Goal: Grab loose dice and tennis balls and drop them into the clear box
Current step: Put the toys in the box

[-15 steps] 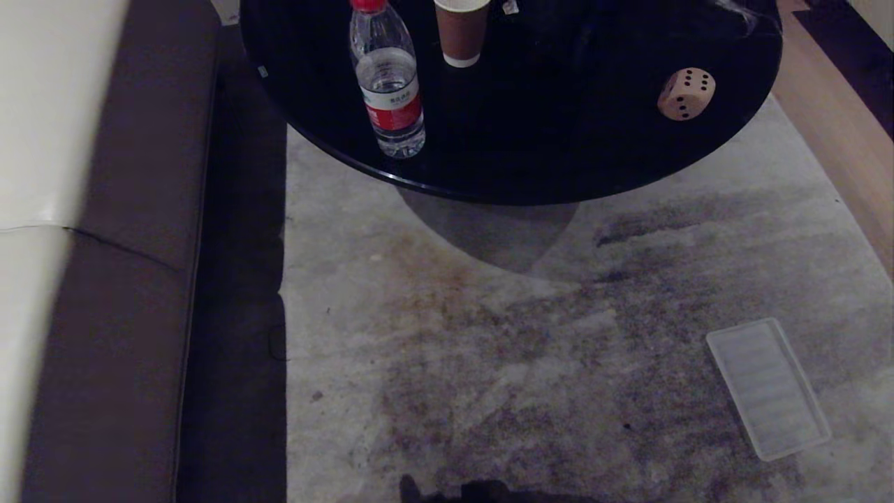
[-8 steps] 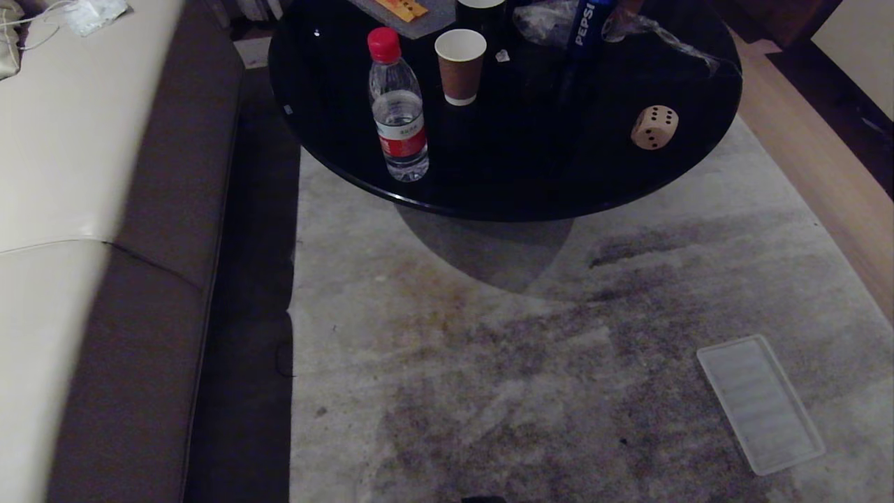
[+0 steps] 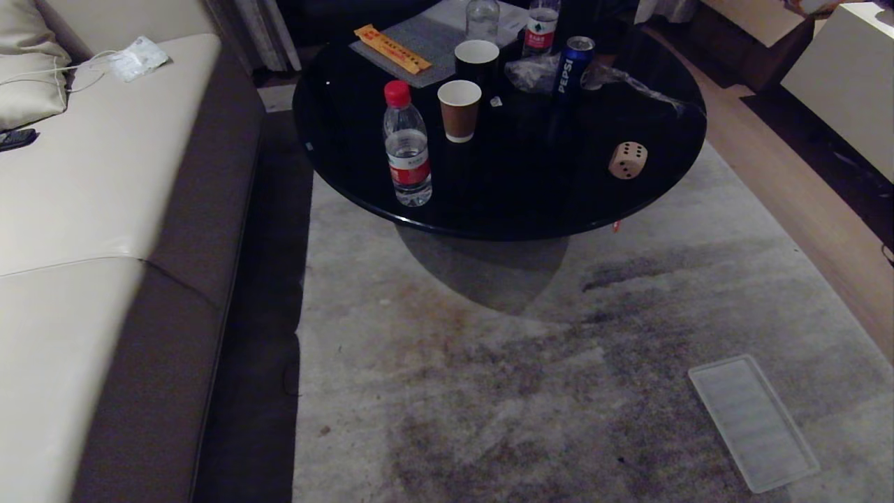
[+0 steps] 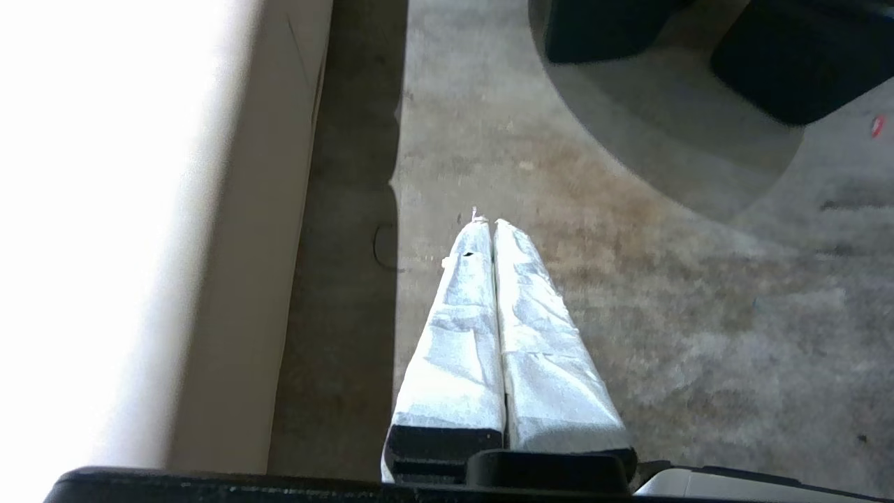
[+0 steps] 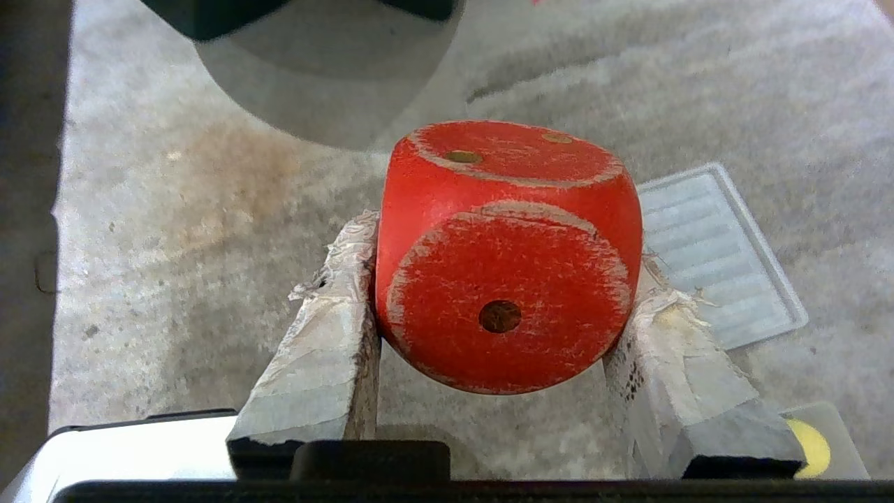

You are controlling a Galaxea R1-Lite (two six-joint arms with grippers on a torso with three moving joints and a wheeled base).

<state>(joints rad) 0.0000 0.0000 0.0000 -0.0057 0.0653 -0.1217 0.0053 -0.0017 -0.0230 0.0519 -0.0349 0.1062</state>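
My right gripper (image 5: 503, 251) is shut on a red die (image 5: 506, 258), held above the grey carpet; a one-pip face points at the wrist camera. My left gripper (image 4: 487, 222) is shut with nothing in it, parked over the carpet beside the sofa. A beige die (image 3: 627, 161) with dark dots sits near the right edge of the round black table (image 3: 531, 202). At the corner of the right wrist view, a translucent rim with something yellow (image 5: 810, 446) inside looks like the clear box. No loose tennis balls are in view. Neither gripper shows in the head view.
A flat ribbed clear lid (image 3: 753, 423) lies on the carpet at the right. The table also carries a water bottle (image 3: 407, 157), a paper cup (image 3: 459, 110), a Pepsi can (image 3: 571, 66) and other bottles. A cream sofa (image 3: 84, 209) runs along the left.
The head camera has tilted up, so the whole scene slid down the picture and more of the table and sofa shows. No thing has moved.
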